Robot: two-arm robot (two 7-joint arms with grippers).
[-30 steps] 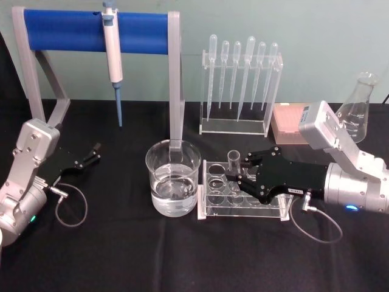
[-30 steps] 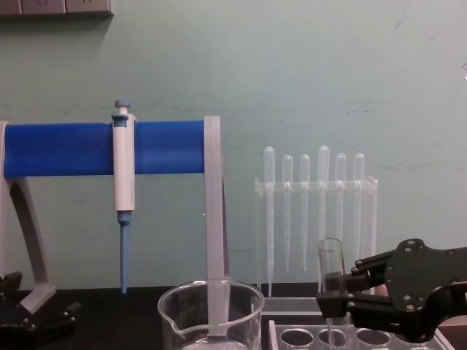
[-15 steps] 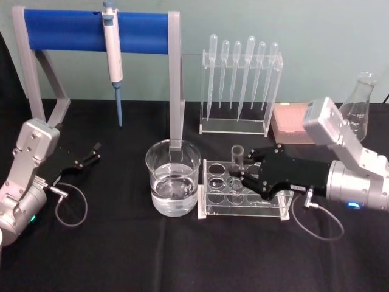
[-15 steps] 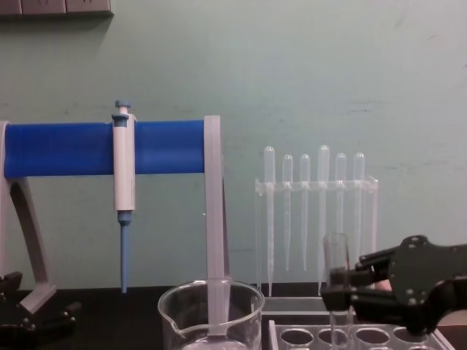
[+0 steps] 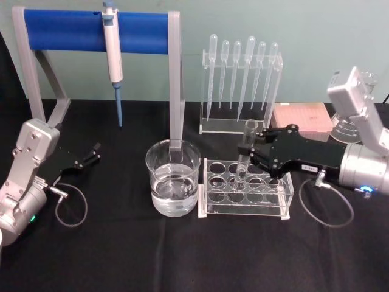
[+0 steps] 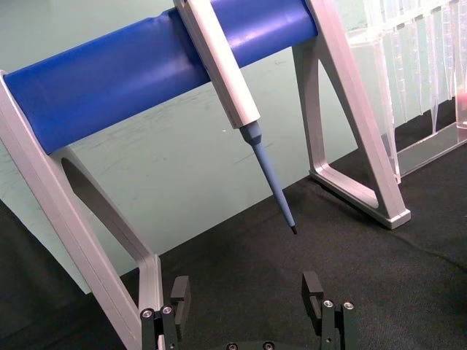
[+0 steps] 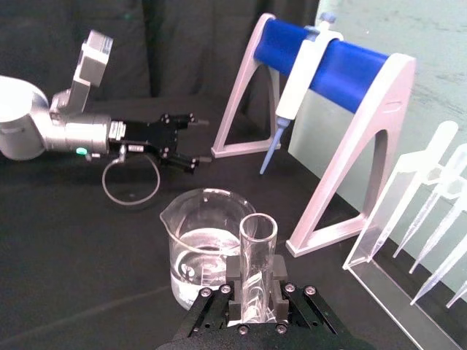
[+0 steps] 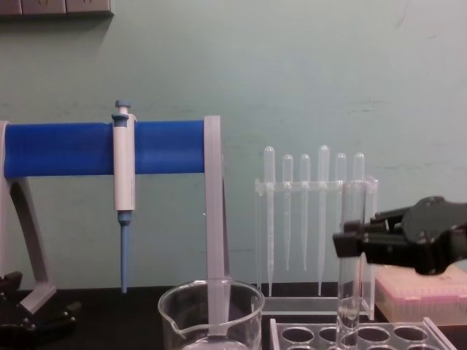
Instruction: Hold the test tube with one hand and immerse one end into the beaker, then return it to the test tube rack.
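The right claw is clamped on the test tube's upper part, with the tube near upright over the test tube rack, at 3 o'clock from the beaker. Thin glass (slippery, brittle) wants a gentle, high grip. The left claw, fingers apart, sits at 9 o'clock.

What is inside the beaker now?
The beaker holds only clear liquid in its lower half; nothing covers it. The right gripper holds the test tube at the rack.
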